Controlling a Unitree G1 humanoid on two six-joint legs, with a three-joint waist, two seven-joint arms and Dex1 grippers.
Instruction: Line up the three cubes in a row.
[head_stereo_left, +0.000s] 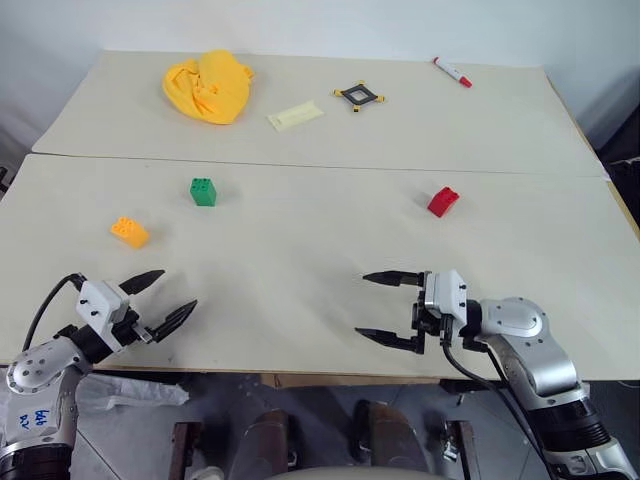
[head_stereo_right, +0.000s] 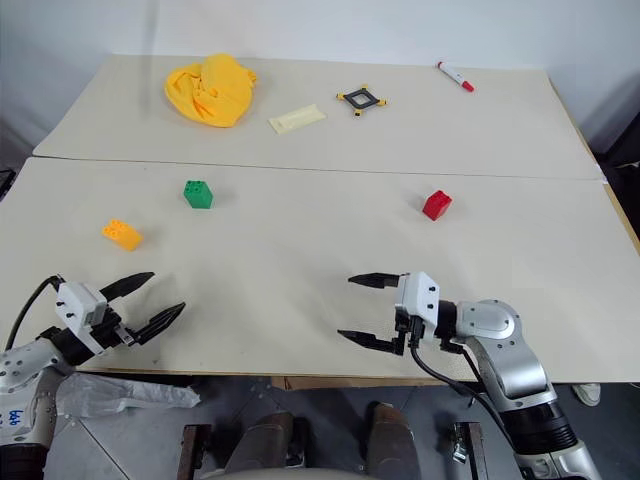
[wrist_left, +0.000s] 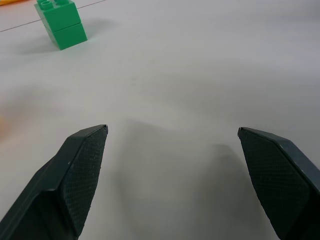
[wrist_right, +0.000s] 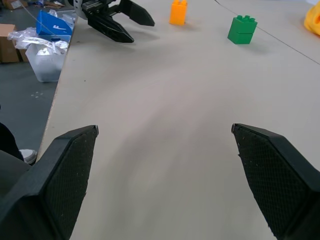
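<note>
Nearest my head camera are the two tools, both hovering over the near edge of the desk (head_stereo_left: 300, 260). My left tool (head_stereo_left: 168, 296) sits at about 8 o'clock in the head view, its black fingers spread wide with nothing between them, pointing toward the desk's middle. My right tool (head_stereo_left: 382, 308) sits at about 5 o'clock, fingers likewise spread and empty, pointing across toward the left one (the right wrist view catches the left tool beyond its own fingertips).

All three cubes lie apart from one another on the near board. From the desk's centre, the orange-yellow cube (head_stereo_left: 129, 231) is at about 9 o'clock, near the left edge and the closest of the three to my left tool, though not touching it. At roughly 10 o'clock, a little farther back, sits the green cube (head_stereo_left: 203, 191), upright with its studs up, as the left wrist view shows. Far over at 2 o'clock lies the red cube (head_stereo_left: 443, 201), well apart from the other two and beyond my right tool.

On the far board, a crumpled yellow cloth (head_stereo_left: 210, 87) lies at 11 o'clock, a pale slip of paper (head_stereo_left: 295, 115) just beside it, a black square frame with yellow corners (head_stereo_left: 359, 96) at 12, and a red-capped marker (head_stereo_left: 452, 72) at 1 o'clock.
</note>
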